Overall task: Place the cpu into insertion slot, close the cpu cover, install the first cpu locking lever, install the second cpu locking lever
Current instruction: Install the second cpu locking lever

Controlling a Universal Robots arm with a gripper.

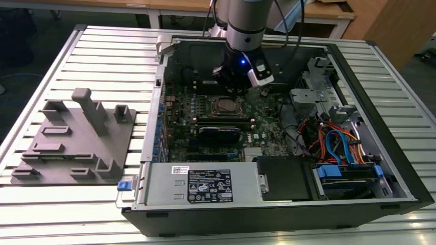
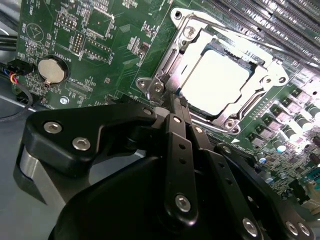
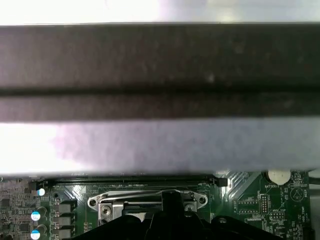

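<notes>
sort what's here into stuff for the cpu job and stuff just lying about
For the job:
- cpu, sitting in the socket
- cover, down around the chip
- gripper, fingers closed, tips at the cover's corner

Just lying about:
- grey fixture tray
- coin battery
- power supply
- blue and orange cables

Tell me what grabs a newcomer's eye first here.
The bright silver cpu sits in its socket under the closed cpu cover. The black gripper has its tips together at the cover's edge. In the exterior view, an open computer case lies on a slatted table.
</notes>
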